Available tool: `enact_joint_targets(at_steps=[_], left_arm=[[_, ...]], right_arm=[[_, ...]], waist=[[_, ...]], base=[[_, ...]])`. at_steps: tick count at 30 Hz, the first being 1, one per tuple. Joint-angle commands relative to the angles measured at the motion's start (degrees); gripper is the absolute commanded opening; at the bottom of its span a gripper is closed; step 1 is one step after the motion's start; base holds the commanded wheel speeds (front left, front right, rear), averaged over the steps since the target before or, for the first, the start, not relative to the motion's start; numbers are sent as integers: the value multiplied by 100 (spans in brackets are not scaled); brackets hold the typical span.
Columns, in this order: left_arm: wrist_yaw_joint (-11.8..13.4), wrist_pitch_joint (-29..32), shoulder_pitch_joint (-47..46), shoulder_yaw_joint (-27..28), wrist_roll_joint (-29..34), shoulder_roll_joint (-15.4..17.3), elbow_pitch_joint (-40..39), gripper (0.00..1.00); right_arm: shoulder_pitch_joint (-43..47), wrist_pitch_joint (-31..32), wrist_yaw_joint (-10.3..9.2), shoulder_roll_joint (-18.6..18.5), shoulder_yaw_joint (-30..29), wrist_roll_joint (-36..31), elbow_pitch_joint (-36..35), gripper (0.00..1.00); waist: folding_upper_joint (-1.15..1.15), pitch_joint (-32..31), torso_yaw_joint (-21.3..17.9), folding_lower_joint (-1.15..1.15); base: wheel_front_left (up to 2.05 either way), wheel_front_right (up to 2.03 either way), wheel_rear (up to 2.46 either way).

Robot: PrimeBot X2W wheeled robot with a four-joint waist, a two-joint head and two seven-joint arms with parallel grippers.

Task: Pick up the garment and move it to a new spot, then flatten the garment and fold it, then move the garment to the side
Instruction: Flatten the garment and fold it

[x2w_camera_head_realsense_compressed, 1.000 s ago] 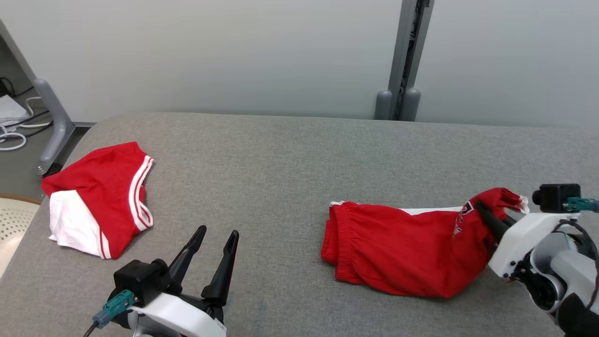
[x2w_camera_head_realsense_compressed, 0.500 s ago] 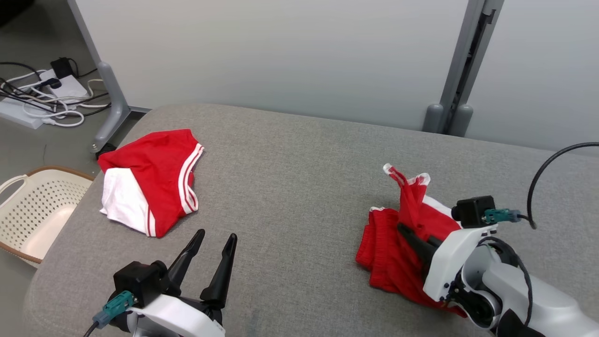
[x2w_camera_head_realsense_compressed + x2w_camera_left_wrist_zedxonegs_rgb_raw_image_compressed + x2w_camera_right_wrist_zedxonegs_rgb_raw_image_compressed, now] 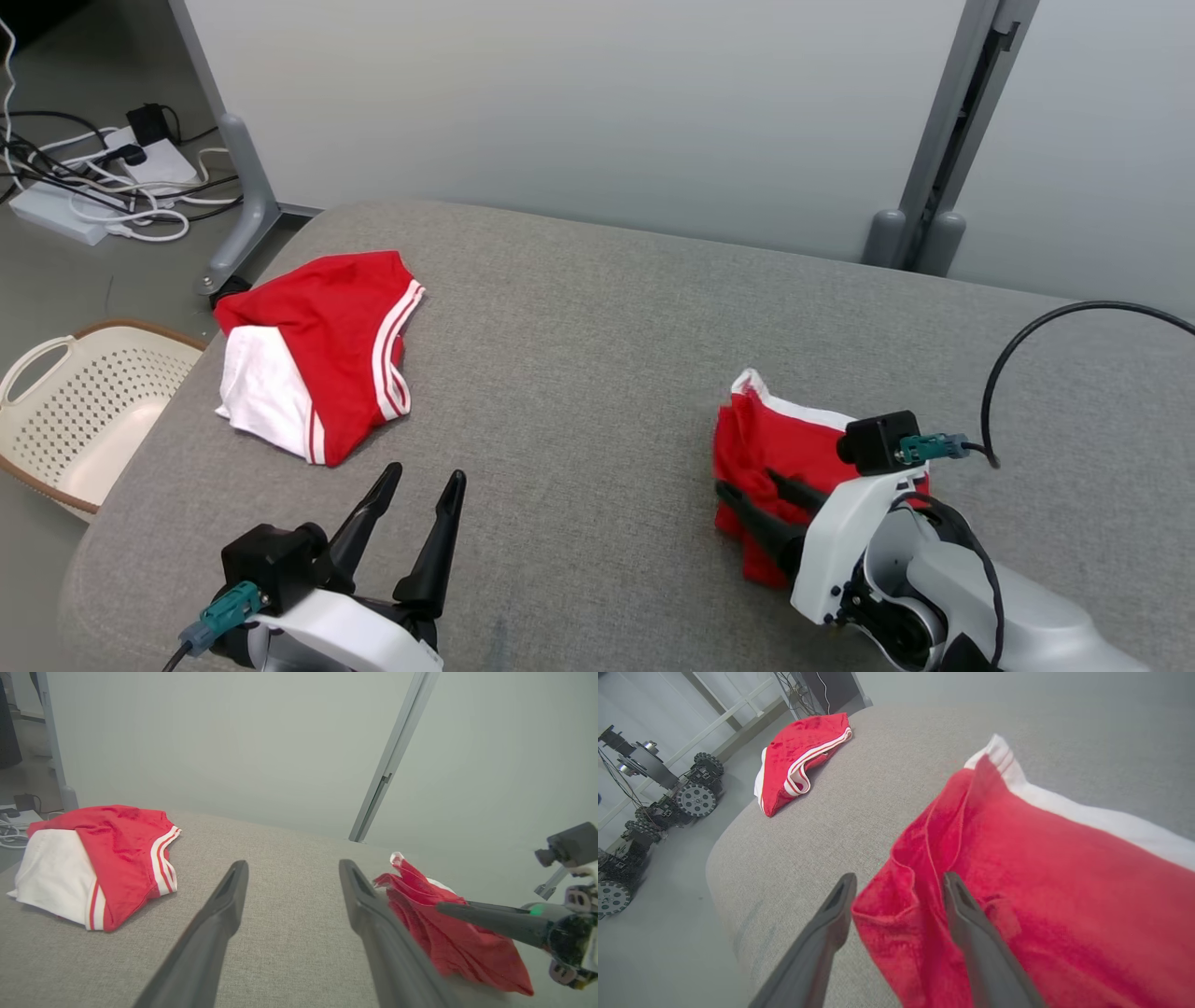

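garment (image 3: 767, 441): red shorts with a white edge band, bunched in a crumpled heap (image 3: 460, 956) (image 3: 1041, 882).
garment, place: right near part of the grey padded surface (image 3: 579, 373), well short of its far edge.
garment, relative to right gripper: the near left part of the heap lies under and between the two fingers. in the right wrist view a raised red fold stands between them; one finger is over the cloth and the other is at the cloth's edge over bare grey.
right gripper (image 3: 745, 482): comes in from the near right with its fingers pointing left and far. jaws apart, nothing pinched (image 3: 897, 879).
left gripper (image 3: 423, 473): near left, over bare surface and well apart from the garment. jaws spread wide and empty (image 3: 293, 863).
second garment (image 3: 322, 350): red and white with striped trim, folded, at the far left of the surface near its edge (image 3: 117, 840) (image 3: 798, 751).
basket (image 3: 56, 355): cream, perforated, brown rim, on the floor left of the surface.
cables (image 3: 112, 201): white and black tangle on the floor, far left.
post (image 3: 952, 140): grey upright against the pale wall (image 3: 560, 103), far right.
wheeled machines (image 3: 658, 798): on the floor beyond the surface's left edge, in the right wrist view.
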Motion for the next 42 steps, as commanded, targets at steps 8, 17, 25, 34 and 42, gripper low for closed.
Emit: enact_joint_targets(at_steps=[8, 17, 25, 34, 42], left_arm=[[36, -34, 79, 38, -42, 25, -4, 100], [66, -62, 161, 38, -19, -12, -39, 100], [36, -72, 89, -2, 2, -22, -10, 100], [-3, -55, -18, -41, 2, -28, 32, 100], [14, -65, 55, -20, -37, -11, 79, 100]], right_arm=[[98, -378, 2, -476, -358, -36, -757, 100], [441, -570, 2, -1527, -1272, -176, -1027, 100], [752, -341, 2, -1355, -1569, -225, -661, 100], [514, 342, 2, -915, -1403, -420, -14, 0], [812, 894, 2, -534, -1221, -63, -166, 0]], waist=[[0, -55, -259, 0], [0, -111, -476, 0], [0, -73, -422, 0], [0, -7, -226, 0], [0, -26, -20, 0]], base=[[0, 0, 0], [0, 0, 0], [0, 0, 0], [0, 0, 0], [0, 0, 0]])
